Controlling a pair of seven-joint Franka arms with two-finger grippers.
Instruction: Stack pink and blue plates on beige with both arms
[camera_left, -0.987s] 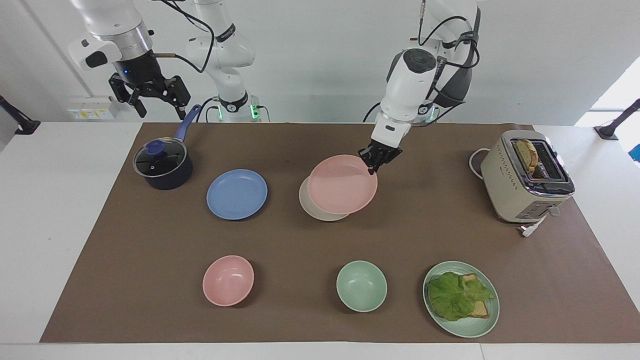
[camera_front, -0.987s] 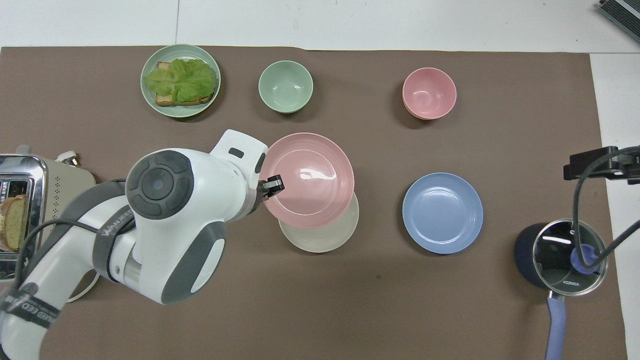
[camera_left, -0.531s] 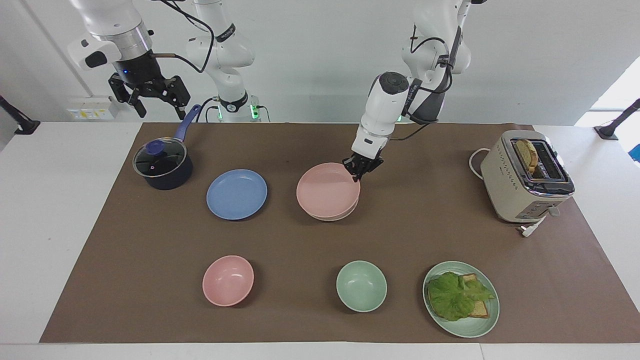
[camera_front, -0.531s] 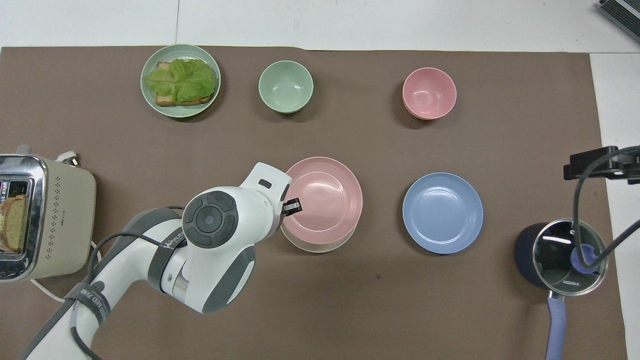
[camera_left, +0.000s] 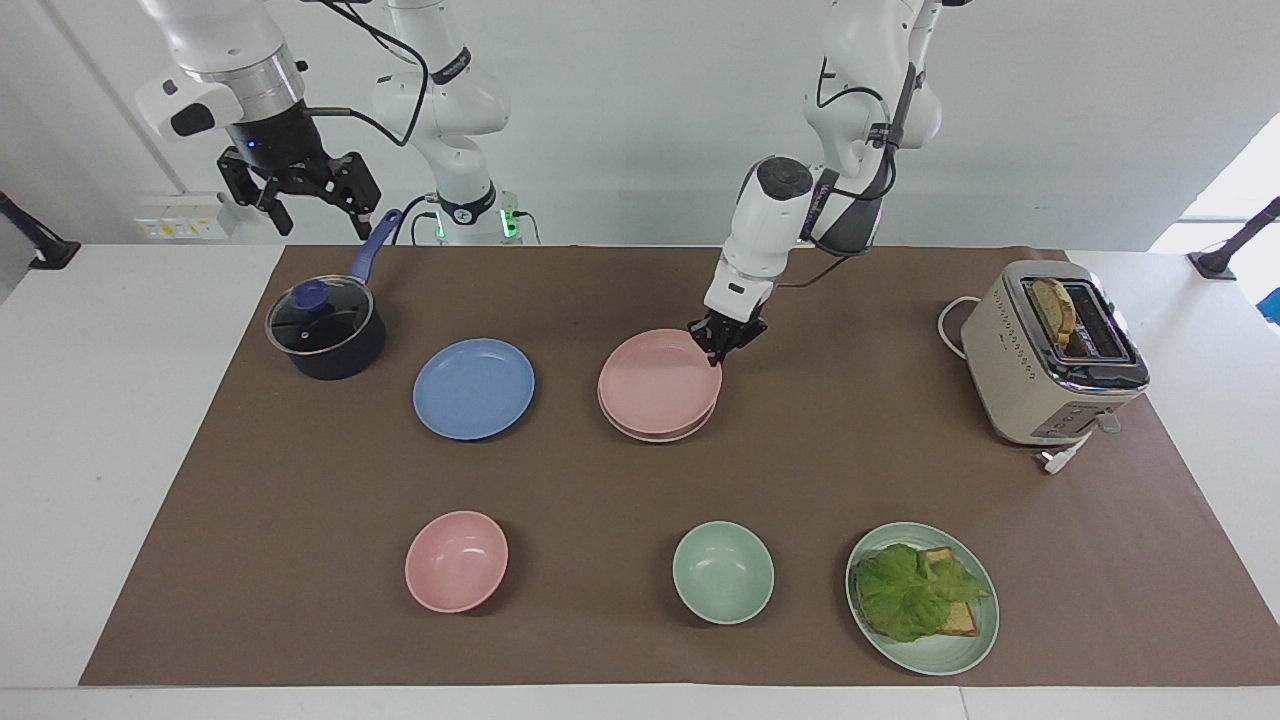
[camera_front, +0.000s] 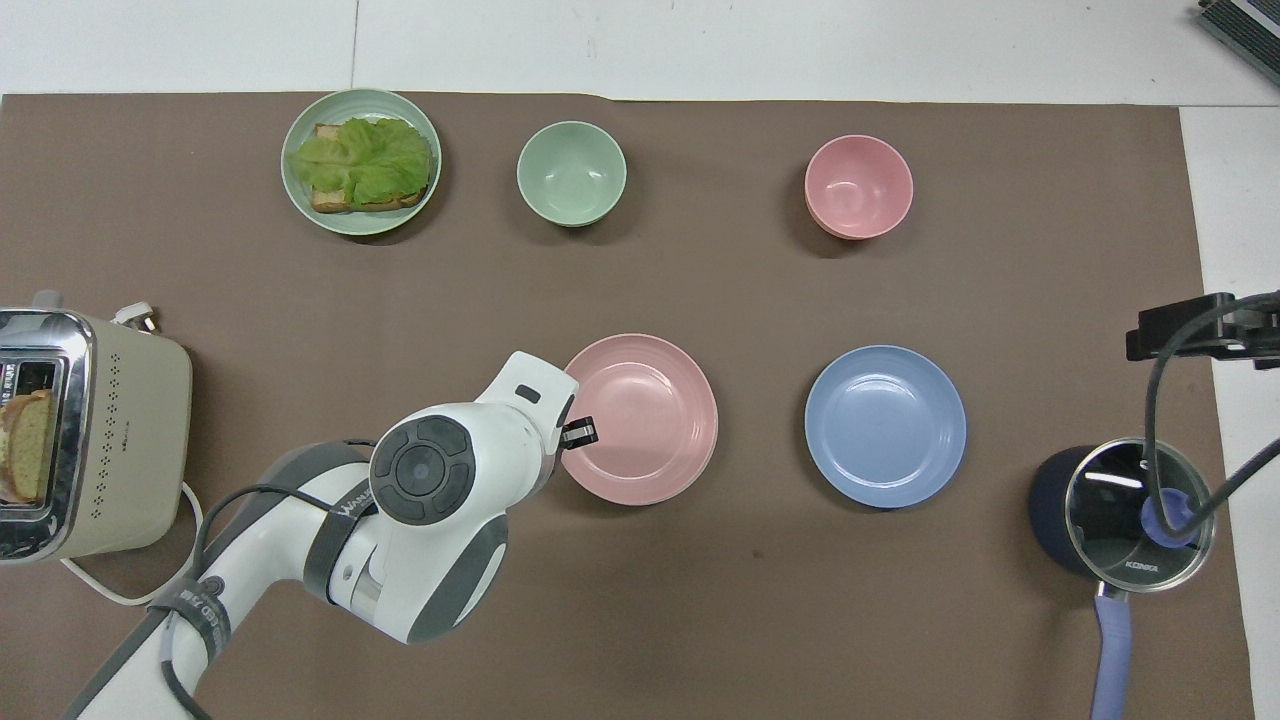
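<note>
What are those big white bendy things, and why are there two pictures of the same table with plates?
They are two robot arms, each ending in a black hand with two fingers. One picture is taken from across the table, looking at the robots. The other looks down from above the robots, so everything appears turned around.

The left hand is shut on the rim of the pink plate, which sits on the beige plate; only a sliver of beige shows. The right hand is open and waits up in the air, over the pot.

Beside the stack, toward the right arm's end, lies the blue plate. Also on the brown mat are a pink bowl, a green bowl, a green plate with a lettuce sandwich, and a toaster holding bread.
</note>
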